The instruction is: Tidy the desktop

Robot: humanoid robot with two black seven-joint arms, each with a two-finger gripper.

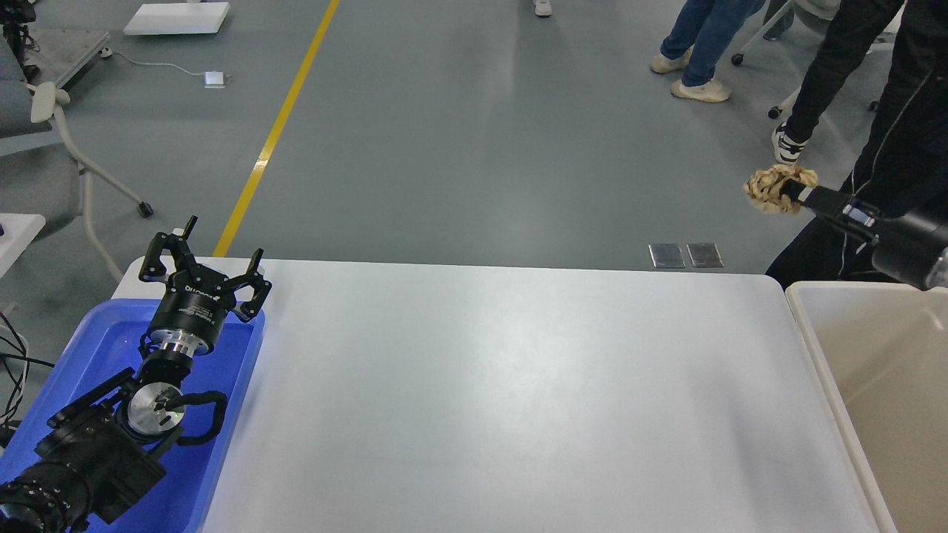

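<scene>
The desktop is a wide glossy white tabletop filling the lower middle of the head view. My right gripper is shut on a crumpled brown paper ball and holds it high in the air beyond the table's far right corner. My left gripper is open and empty, raised over the far end of the blue plastic tray at the table's left side.
A beige-white plastic bin stands at the right edge of the table. People stand on the floor at the far right, one in black close behind my right arm. An office chair stands at far left.
</scene>
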